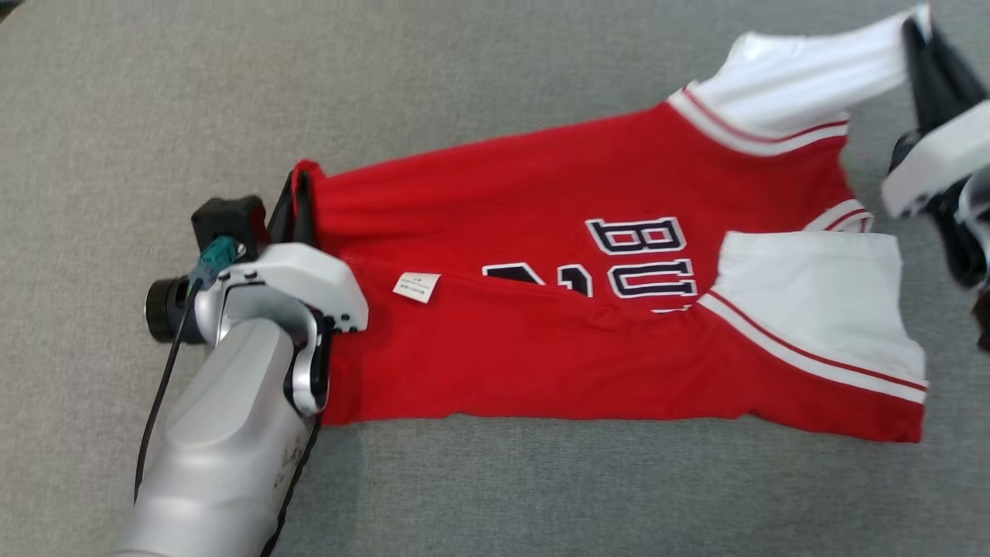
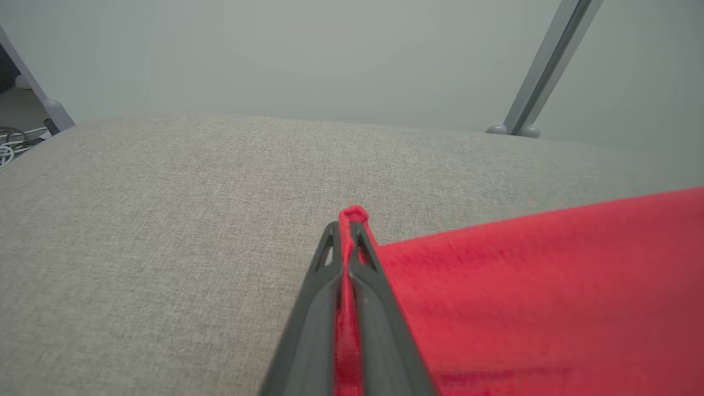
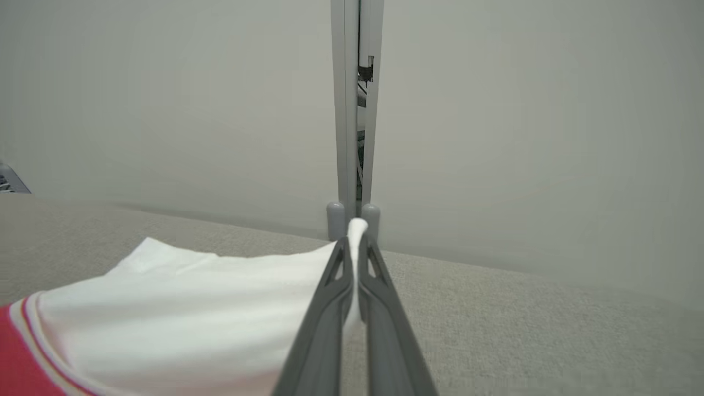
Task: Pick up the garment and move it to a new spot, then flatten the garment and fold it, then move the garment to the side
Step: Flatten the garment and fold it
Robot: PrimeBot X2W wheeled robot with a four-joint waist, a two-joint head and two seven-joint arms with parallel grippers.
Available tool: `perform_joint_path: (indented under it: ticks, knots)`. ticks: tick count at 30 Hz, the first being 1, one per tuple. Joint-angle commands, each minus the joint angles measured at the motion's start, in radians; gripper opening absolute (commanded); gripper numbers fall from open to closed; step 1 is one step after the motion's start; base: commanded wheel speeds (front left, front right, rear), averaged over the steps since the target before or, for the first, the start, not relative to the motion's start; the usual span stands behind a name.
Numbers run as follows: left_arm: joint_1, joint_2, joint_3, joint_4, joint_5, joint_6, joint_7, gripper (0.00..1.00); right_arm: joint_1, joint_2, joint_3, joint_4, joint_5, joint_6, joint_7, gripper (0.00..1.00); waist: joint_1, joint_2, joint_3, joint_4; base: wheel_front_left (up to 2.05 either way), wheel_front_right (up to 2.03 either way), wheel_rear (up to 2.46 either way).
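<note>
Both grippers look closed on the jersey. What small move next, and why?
Probably pull slightly apart to tension the far edge: the left gripper pinches the red hem corner, the right gripper pinches the white sleeve tip, and the jersey lies creased between them.

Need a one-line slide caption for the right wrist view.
Right gripper shut on the white sleeve of the red basketball jersey, grey fabric surface beyond.

support: grey fabric surface (image 1: 155, 116) | lying on it: red-and-white garment (image 1: 541, 363), red body partly folded over itself
</note>
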Motion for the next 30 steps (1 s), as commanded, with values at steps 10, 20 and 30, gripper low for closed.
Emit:
perform_joint_path:
  ticks: [10, 20, 30]
  knots:
    - [0.197, 0.016, 0.129, -0.058, 0.121, -0.036, -0.004, 0.0, 0.414, 0.055, -0.138, -0.267, -0.08, -0.001, -0.005, 0.0, -0.0001, 0.0, -0.143, -0.106, 0.0, 0.0, 0.0]
    - [0.359, -0.012, 0.195, -0.088, 0.197, -0.064, -0.004, 0.0, 0.634, 0.118, -0.189, -0.27, -0.105, -0.001, -0.005, 0.0, -0.0001, 0.0, -0.223, -0.111, 0.0, 0.0, 0.0]
    - [0.468, -0.028, 0.248, -0.136, 0.256, -0.063, -0.004, 1.0, 0.657, 0.169, -0.265, -0.205, -0.117, -0.001, -0.005, 1.0, -0.0001, 0.0, -0.245, -0.1, 0.0, 0.0, 0.0]
